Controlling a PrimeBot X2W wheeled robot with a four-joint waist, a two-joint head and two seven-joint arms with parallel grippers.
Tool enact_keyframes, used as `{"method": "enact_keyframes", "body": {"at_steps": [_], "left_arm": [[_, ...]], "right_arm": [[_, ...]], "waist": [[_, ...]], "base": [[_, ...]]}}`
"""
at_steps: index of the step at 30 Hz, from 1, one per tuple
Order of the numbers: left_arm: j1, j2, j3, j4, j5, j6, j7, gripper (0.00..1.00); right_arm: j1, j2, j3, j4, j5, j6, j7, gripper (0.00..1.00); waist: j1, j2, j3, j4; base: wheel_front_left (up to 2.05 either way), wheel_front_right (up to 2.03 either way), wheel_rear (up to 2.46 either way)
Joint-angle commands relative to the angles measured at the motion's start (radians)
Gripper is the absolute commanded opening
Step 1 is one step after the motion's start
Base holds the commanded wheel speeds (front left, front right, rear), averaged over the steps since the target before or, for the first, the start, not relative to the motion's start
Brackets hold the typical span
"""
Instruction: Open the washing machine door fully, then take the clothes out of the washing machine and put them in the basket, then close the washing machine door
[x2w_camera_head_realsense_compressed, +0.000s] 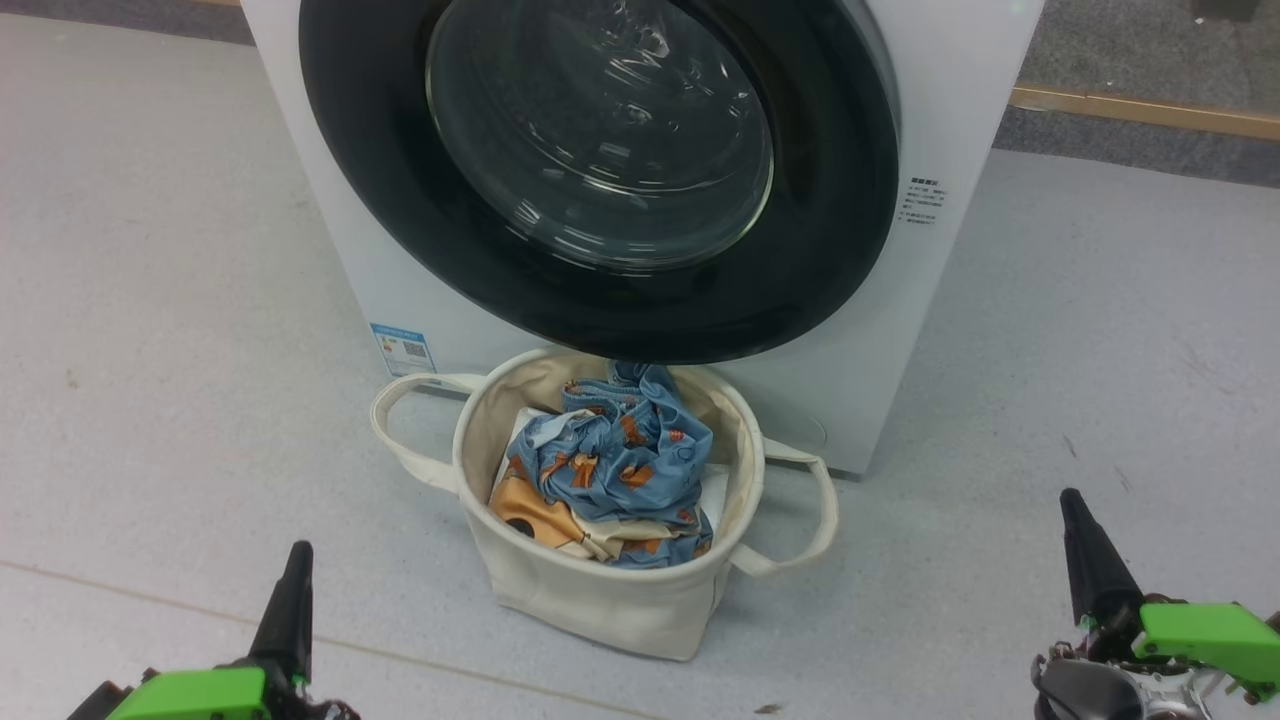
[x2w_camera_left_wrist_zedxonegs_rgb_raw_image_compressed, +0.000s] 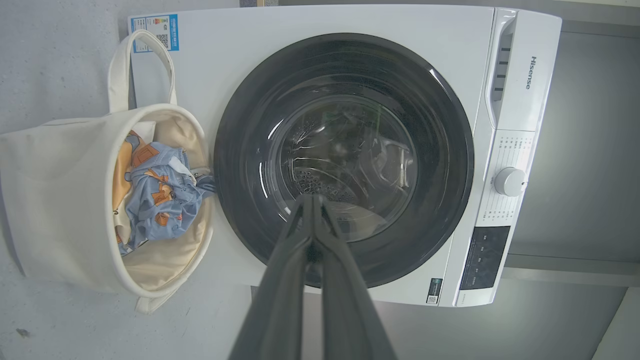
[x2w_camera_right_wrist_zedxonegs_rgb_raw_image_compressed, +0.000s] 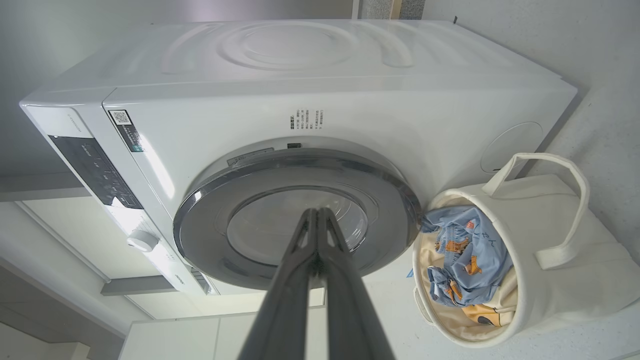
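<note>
floor (x2w_camera_head_realsense_compressed: 150, 300): pale grey, speckled | wooden strip (x2w_camera_head_realsense_compressed: 1150, 108): along floor's far right edge | thin seam (x2w_camera_head_realsense_compressed: 120, 591): crossing its near left corner | dark speck (x2w_camera_head_realsense_compressed: 768, 708): at near edge

washing machine door (x2w_camera_left_wrist_zedxonegs_rgb_raw_image_compressed: 345, 150) shut, basket (x2w_camera_head_realsense_compressed: 600, 600) mouth open below its rim

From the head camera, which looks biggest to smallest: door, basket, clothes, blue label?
1. door
2. basket
3. clothes
4. blue label
The basket sits nearer the camera, which flatters it somewhat.
</note>
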Motion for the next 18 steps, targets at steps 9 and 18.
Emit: {"method": "enact_keyframes", "body": {"at_steps": [9,18], "left_arm": [[-0.024,0.005,0.034,-0.038,-0.004,-0.007,0.008,0.00],[-0.024,0.005,0.034,-0.038,-0.004,-0.007,0.008,0.00]], "right_arm": [[-0.015,-0.008,0.019,-0.040,0.006,0.005,0.008,0.00],[-0.015,-0.008,0.019,-0.040,0.006,0.005,0.008,0.00]], "waist": [[0.0000,-0.0001,0.000,0.000],[0.0000,-0.0001,0.000,0.000]], "base": [[0.00,0.00,0.00],[0.00,0.00,0.00]]}}
